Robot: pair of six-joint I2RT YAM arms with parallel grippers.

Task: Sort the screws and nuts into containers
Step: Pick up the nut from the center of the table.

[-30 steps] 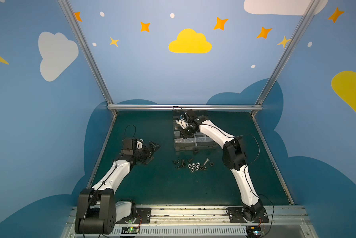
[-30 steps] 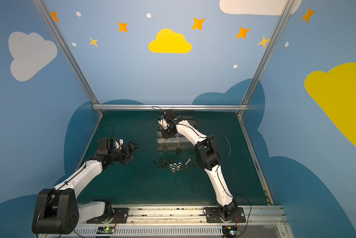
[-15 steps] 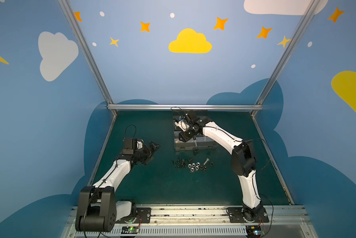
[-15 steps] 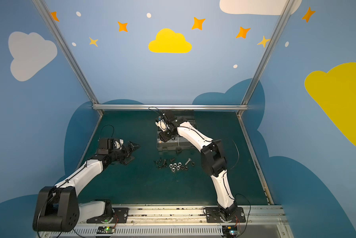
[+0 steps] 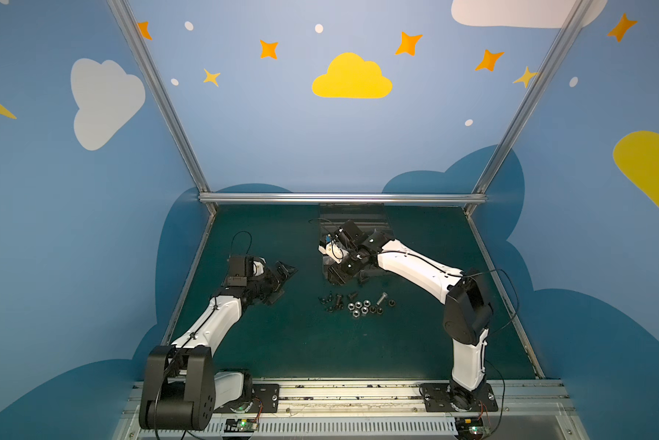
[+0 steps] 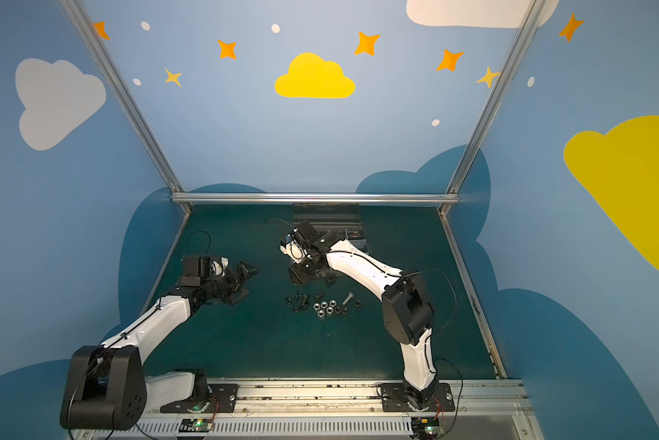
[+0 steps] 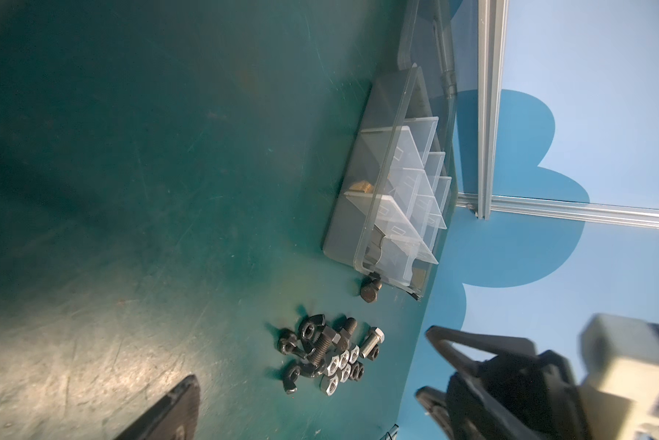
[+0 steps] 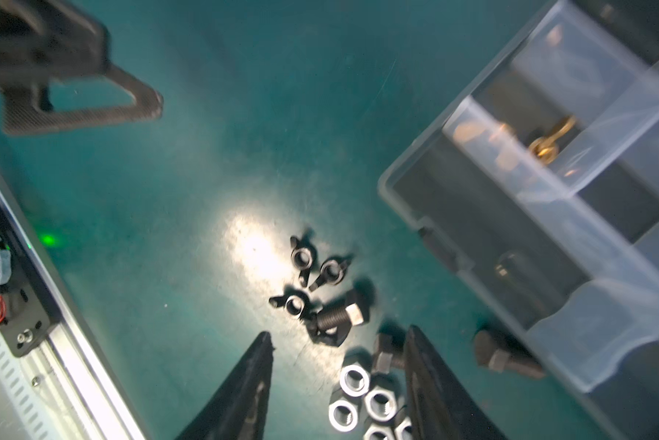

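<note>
**Q:** Where did your end effectors stand?

**A:** Your right end effector (image 8: pixel 339 333) hung by the front edge of the organiser box (image 7: pixel 358 213), fingers apart with nothing gripped between them. It was at twelve o'clock from the loose parts. Your left end effector (image 5: pixel 282 284), fingers also apart, sat at nine o'clock from them, well clear.

**Q:** And the parts?

**A:** The nuts (image 8: pixel 354 381) and screws (image 8: pixel 335 318) lay mixed on the bench (image 5: pixel 282 343), at six o'clock from the box. One dark screw (image 8: pixel 503 356) lay just beside its near wall. A brass piece (image 8: pixel 545 148) lay inside one compartment.
</note>
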